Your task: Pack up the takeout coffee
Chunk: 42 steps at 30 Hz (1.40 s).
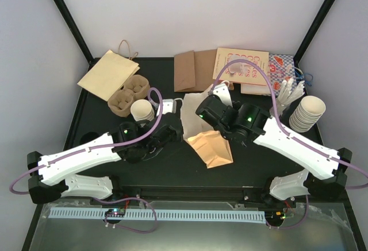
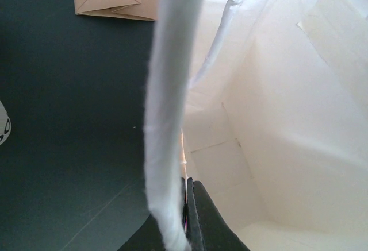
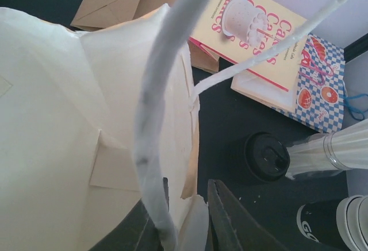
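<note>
A white bag stands open at the middle of the worktop, held from both sides. The left jaws are closed on its rim, pinching the paper wall, and a twisted white handle runs up in front of that wrist camera. The right jaws are closed on the opposite rim with a fold of paper caught between them.

The coffee cup is seen from above, so mostly its black lid shows. It stands on the worktop outside the bag, towards the far right corner, just beside an upright clear cup holding white cutlery. In the top view the right arm hides it.

The peach-coloured paper on the near side is the lower part of the white bag. Towards the far left corner, a lidless white cup stands beside a brown cup tray.
</note>
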### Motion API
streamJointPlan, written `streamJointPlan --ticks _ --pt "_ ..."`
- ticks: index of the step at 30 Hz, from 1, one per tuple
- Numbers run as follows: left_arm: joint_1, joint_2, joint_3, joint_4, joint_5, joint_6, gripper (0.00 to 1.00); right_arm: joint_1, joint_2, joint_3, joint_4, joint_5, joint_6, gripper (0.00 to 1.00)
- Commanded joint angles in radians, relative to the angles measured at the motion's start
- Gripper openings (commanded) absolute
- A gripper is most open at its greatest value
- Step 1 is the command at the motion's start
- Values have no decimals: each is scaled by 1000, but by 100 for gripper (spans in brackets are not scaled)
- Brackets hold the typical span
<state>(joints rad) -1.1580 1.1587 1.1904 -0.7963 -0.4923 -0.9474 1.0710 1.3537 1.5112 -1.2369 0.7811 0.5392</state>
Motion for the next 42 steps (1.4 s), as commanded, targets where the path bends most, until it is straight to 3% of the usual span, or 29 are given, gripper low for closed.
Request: streamJointPlan --ticks 1,11,17,23,26,32,38,42 --pt "21 8 47 -81 -46 -15 2 -11 -64 -1 13 -9 30 22" --pt "96 -43 33 -131 -42 -18 2 -209 -220 -139 150 -197 -13 22" --pt "106 -62 26 -104 -37 16 2 -241 -228 -144 166 -264 -53 37" --pt "106 -52 17 22 44 97 1 -242 -215 -145 210 -401 -82 39" --pt "105 -34 36 16 35 117 2 -242 -233 -156 235 -439 -84 34" --pt "131 -13 71 -49 12 111 7 -309 -257 -191 230 -512 -77 1" --pt "142 18 108 -117 56 142 35 -341 -288 -219 252 -594 -91 1" --pt "144 68 147 -162 108 171 41 -341 -286 -217 257 -610 -95 1"
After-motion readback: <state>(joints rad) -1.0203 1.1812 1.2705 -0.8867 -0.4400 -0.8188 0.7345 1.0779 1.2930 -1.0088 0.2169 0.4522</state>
